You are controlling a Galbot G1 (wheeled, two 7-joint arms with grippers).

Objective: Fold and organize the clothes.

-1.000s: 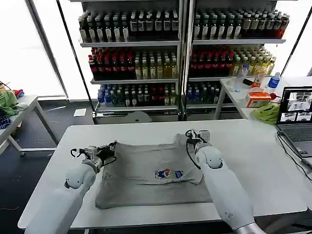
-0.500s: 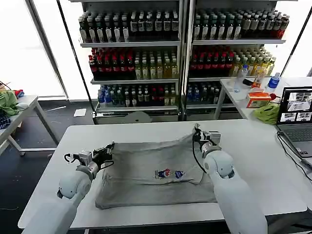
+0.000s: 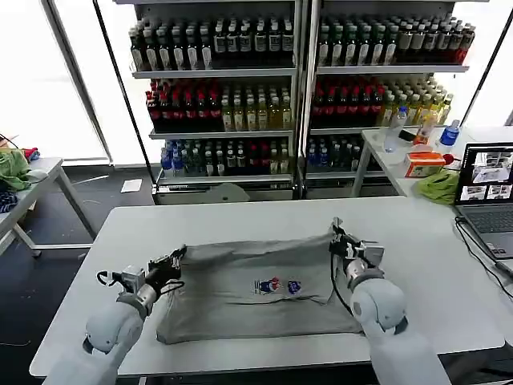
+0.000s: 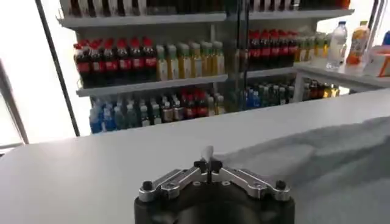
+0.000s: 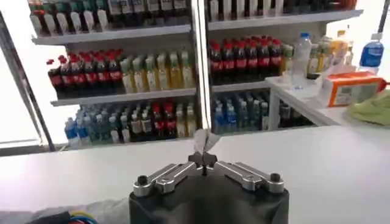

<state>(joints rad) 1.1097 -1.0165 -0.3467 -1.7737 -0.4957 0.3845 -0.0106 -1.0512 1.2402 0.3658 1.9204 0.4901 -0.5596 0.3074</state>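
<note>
Fingers [image 4: 208, 165] of both grippers pinch T-shirt [image 3: 256, 285] corners, hiding them.

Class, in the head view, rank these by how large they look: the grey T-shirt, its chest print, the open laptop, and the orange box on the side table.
1. grey T-shirt
2. laptop, cut off by the picture's edge
3. orange box, farther from the camera, so true size unsure
4. chest print

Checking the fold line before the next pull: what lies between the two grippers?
In the head view, the light grey cotton T-shirt spans from the left gripper to the right gripper, its small multicolour chest print facing up.
</note>
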